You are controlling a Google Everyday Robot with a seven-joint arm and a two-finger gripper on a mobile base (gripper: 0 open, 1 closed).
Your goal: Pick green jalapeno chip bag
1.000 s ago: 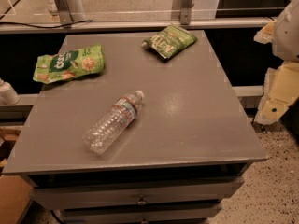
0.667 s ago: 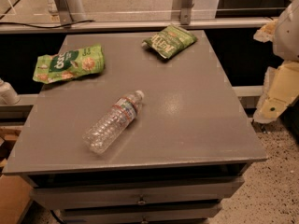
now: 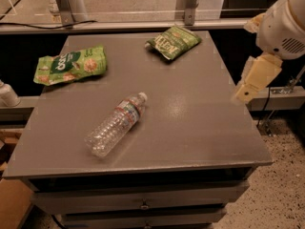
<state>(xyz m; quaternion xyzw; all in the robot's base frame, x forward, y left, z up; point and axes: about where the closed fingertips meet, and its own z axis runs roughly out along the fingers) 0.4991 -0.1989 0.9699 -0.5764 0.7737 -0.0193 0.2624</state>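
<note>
My hand (image 3: 255,80) hangs in the air off the right edge of the desk (image 3: 200,128), about level with the middle of its right side, its pale cream end angled down and to the left. It touches nothing, and it is wide open.

The green jalapeno chip bag (image 3: 174,42) lies flat at the far edge of the desk, a little right of centre, turned at a slant. It is well apart from my hand, to the far left of it.

A larger lime-green snack bag (image 3: 71,64) lies flat near the far left corner, well apart from the jalapeno bag. A clear plastic water bottle (image 3: 116,124) lies on its side near the middle of the desk, slightly left, with what seems to be its cap end pointing to the far right and its base towards the near left. None of the three touches another.

Below the near edge I see a drawer front (image 3: 143,205).
</note>
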